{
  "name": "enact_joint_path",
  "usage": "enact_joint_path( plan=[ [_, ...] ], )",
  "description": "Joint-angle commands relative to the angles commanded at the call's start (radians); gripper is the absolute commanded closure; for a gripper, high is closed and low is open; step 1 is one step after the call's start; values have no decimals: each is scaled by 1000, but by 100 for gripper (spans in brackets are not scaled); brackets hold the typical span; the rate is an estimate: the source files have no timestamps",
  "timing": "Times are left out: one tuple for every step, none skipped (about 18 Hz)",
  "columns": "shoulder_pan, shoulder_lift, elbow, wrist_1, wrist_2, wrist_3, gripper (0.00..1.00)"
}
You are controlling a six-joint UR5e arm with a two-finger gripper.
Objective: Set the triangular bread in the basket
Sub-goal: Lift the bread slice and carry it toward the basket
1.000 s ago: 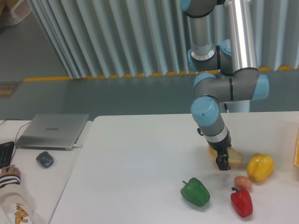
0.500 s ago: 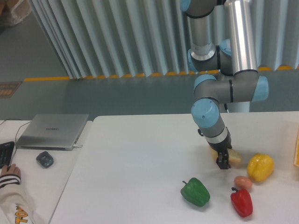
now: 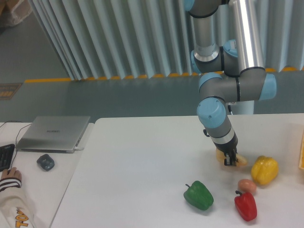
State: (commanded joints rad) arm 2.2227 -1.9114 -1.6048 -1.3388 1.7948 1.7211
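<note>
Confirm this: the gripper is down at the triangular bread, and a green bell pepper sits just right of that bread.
Not quite. The camera view shows the gripper down at the triangular bread, but the pepper just right of it is the yellow bell pepper. The green bell pepper lies nearer the front, to the left.

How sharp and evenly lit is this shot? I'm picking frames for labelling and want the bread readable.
Fixed camera: soft, even light, faint shadows under the peppers, no harsh glare on the table. The gripper hides most of the triangular bread, a small, slightly soft patch. The basket is cut by the right edge.
</note>
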Motion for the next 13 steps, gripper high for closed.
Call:
enact_joint_path(
  plan=[
    [8,2,28,-35,-6,0,100],
    [14,5,51,-57,-18,0,100],
    [23,6,69,-71,-35,0,100],
    [34,15,81,-77,-60,0,100],
    [47,24,85,-77,-80,2,100],
    [64,32,86,-80,-95,5,100],
    [77,40,88,-83,-101,11,100],
    [87,48,88,-89,-101,14,100],
    [103,55,91,-91,-101,15,100],
    [120,61,100,-103,-104,18,100],
    [132,63,103,-112,-104,32,100],
    [147,64,112,-114,-109,64,100],
    [159,64,120,-115,-118,99,100]
  ],
)
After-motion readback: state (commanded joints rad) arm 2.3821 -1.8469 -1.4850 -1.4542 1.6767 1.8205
